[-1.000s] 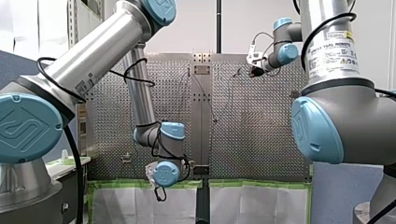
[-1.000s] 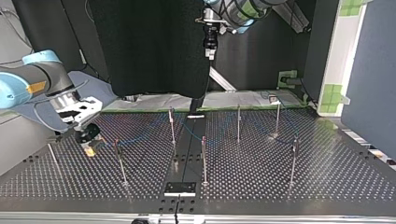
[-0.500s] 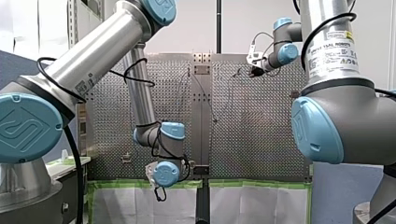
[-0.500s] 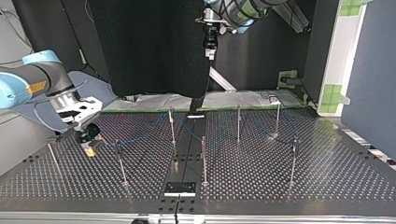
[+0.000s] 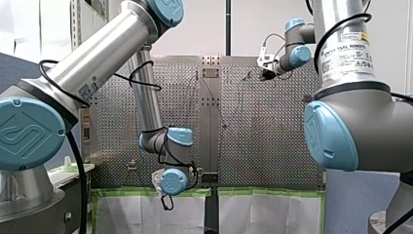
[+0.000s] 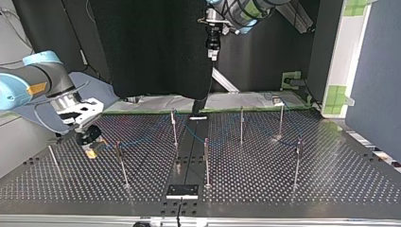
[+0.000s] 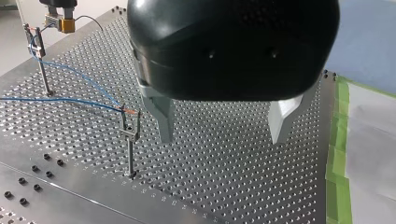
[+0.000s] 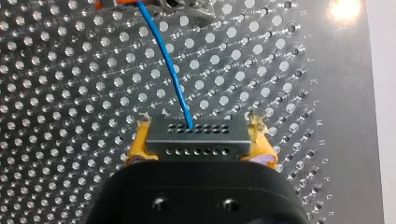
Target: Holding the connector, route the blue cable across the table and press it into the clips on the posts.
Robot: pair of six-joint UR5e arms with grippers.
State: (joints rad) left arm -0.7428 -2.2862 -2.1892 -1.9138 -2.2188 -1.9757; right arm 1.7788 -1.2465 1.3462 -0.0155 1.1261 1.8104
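My right gripper point(image 8: 199, 140) pinches the connector point(image 8: 196, 133) by its two ends between yellow pads point(image 8: 136, 150), low over the table point(image 8: 299, 93). The cable point(image 8: 170, 65) leaves the middle of the connector's upper row of holes and runs ahead in a gentle bend to a metal clip point(image 8: 187, 5) with an orange piece beside it, cut off at the edge of the right wrist view. In the left wrist view my left gripper point(image 7: 222, 119) hangs above the table with its jaws spread wide and nothing between them. Just beside one finger point(image 7: 161, 116) stands the near post point(image 7: 129, 154), and the cable, with a short orange stretch there, meets the fork at its top. From that fork one run of cable goes off sideways out of view and another climbs to the far post point(image 7: 42, 70), where it is caught near the top. Past the far post my right gripper shows with the connector in its yellow pads. Green tape point(image 7: 343, 140) edges the table on the other side. In the top view my right gripper sits close above the table at the left, just beside a post point(image 6: 121, 163). The cable threads faintly between the posts toward the right, and my left gripper is high up at the far edge, near the middle.
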